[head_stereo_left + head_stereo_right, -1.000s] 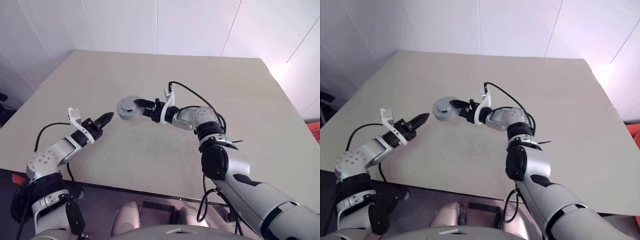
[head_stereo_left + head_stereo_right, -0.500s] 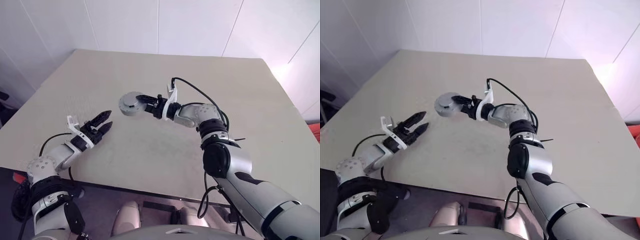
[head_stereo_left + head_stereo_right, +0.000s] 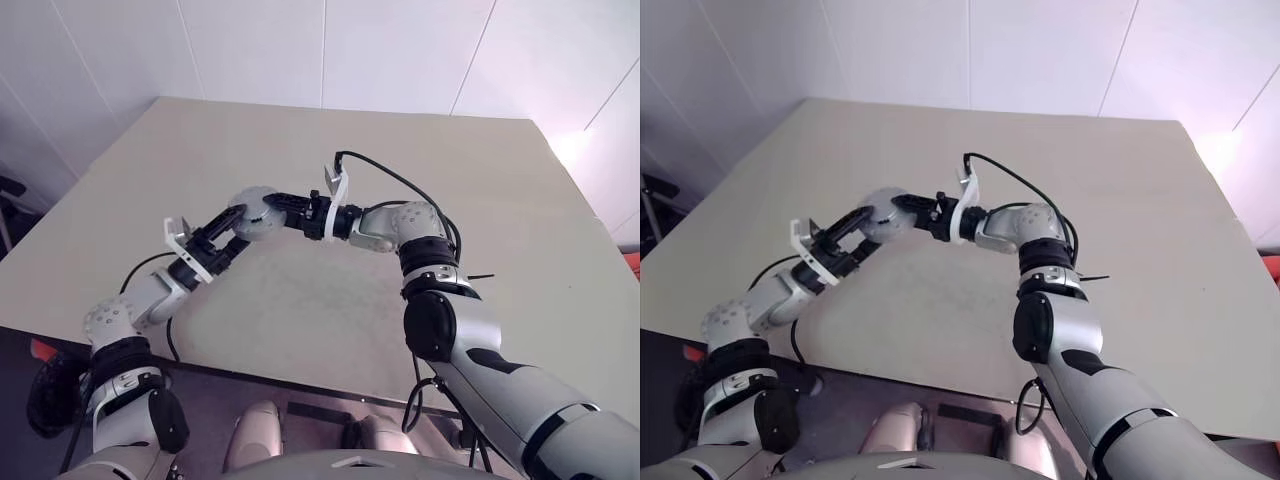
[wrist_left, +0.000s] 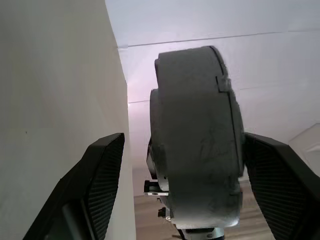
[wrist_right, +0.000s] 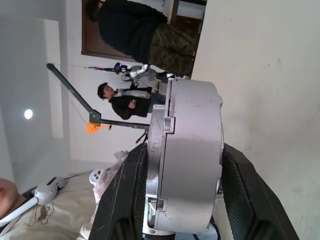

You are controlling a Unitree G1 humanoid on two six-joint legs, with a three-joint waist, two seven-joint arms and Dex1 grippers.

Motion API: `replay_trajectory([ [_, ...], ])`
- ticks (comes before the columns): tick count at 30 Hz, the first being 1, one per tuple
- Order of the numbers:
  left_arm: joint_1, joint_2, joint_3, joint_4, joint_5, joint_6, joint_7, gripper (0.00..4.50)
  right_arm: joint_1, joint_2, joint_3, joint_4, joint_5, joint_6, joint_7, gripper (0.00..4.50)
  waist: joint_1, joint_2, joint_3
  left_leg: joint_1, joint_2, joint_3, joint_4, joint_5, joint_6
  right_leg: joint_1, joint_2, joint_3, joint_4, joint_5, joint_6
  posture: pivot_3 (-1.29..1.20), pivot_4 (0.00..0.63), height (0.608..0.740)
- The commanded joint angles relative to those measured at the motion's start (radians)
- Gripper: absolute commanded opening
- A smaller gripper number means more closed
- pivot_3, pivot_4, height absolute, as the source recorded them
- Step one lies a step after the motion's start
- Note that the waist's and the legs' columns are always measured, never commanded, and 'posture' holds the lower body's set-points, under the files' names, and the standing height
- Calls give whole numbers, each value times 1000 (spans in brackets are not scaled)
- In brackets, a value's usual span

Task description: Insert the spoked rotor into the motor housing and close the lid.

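A thick round grey motor housing (image 3: 252, 213) hangs above the table, held by its rim in my right gripper (image 3: 270, 207), which reaches in from the right. Its fingers (image 5: 239, 186) press on both flat sides of the housing (image 5: 187, 160), and a seam runs around the rim where the lid (image 5: 159, 150) sits. My left gripper (image 3: 242, 226) has come up from the lower left and stands open. Its fingers (image 4: 102, 175) flank the housing (image 4: 195, 140), with a gap showing on at least one side. The spoked rotor is hidden.
The beige table (image 3: 330, 300) lies under both arms, its near edge (image 3: 300, 378) close to me and white walls behind it. A black cable (image 3: 390, 180) loops over my right wrist. Two people (image 5: 140, 35) stand in the room behind the housing.
My left gripper went from shut to open, rolled, and moved right and up until its fingers straddle the housing. My right gripper kept its hold and barely moved.
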Motion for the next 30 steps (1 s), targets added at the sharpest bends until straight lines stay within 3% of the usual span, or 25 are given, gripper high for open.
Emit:
replay_trajectory([
  [1, -26, -1, -9, -19, -47, 1, 10, 3871, -20, 10, -5, -65, 56, 9, 28, 2080, 0, 0, 0, 0, 0, 0, 0, 0, 0, 0, 0, 0, 0, 0, 0, 0, 0, 740],
  [14, -14, 4, -4, -29, -105, -53, 26, 3871, -3, 12, 18, -88, 47, 4, 25, 2080, 1, 0, 0, 0, 0, 0, 0, 0, 0, 0, 0, 0, 0, 0, 0, 0, 0, 740],
  [17, -13, 5, -9, -28, -105, -65, 27, 3263, -5, 11, 21, -85, 46, 1, 25, 2080, 1, 0, 0, 0, 0, 0, 0, 0, 0, 0, 0, 0, 0, 0, 0, 0, 0, 740],
  [21, -12, 5, -17, -28, -108, -73, 24, 2091, -6, 9, 24, -81, 44, -2, 27, 2080, 2, 0, 0, 0, 0, 0, 0, 0, 0, 0, 0, 0, 0, 0, 0, 0, 0, 740],
  [30, -13, 7, -24, -23, -105, -85, 19, 2092, 8, 5, 62, -91, 4, -64, 30, 2080, 2, 0, 0, 0, 0, 0, 0, 0, 0, 0, 0, 0, 0, 0, 1, 0, 0, 740],
])
